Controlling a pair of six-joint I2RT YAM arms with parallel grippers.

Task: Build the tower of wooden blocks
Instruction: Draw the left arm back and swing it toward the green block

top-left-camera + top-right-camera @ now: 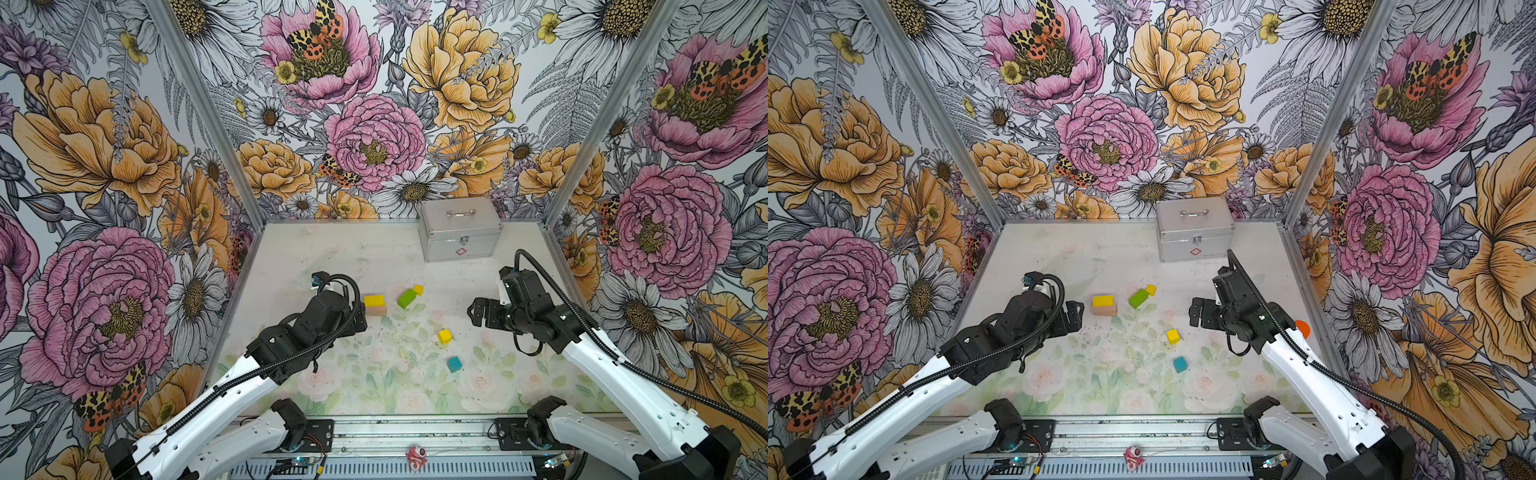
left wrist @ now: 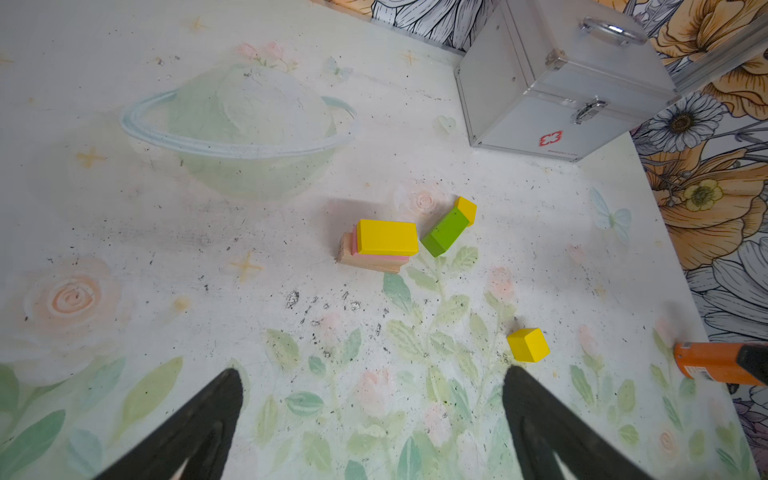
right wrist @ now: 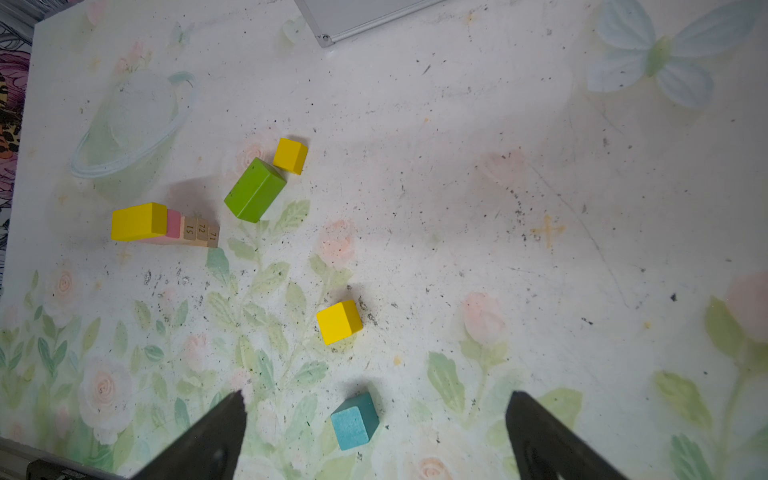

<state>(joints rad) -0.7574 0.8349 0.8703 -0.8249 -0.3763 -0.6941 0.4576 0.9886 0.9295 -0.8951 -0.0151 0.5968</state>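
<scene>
Step in hand, as I read it: btwn placements. The tower (image 1: pixel 375 306) is part-built, w/ tan bars (image 3: pixel 201 232) at the base, pink slab (image 3: pixel 173 223) on them and yellow slab (image 2: pixel 387 237) on top. The L gripper (image 2: pixel 370 415) hovers just beside it on the left-arm side, jaws spread wide w/ nothing btwn them. The R gripper (image 3: pixel 374 424) is likewise spread and empty, well off on the tower's other side. Next pick is prob. the green bar (image 1: pixel 406 298). It lies flat on the table (image 1: pixel 332 257) just beside the tower's right-arm end, apart from it, w/ a small yellow cube (image 1: pixel 418 289) at its far end, touching or a hair off, can't tell. Its long axis runs diagonal to the tower's long axis, near end pointing at the tower's corner, far end away toward that cube. So the next move calls for a wrist turn to set the jaws across the bar's short width, a grip near mid-length clear of the cube, then a turn back so the bar sits square w/ the yellow slab. The second yellow cube (image 1: pixel 444 336) and the teal cube (image 3: pixel 355 420) sit loose, farther from the tower toward the robot.
</scene>
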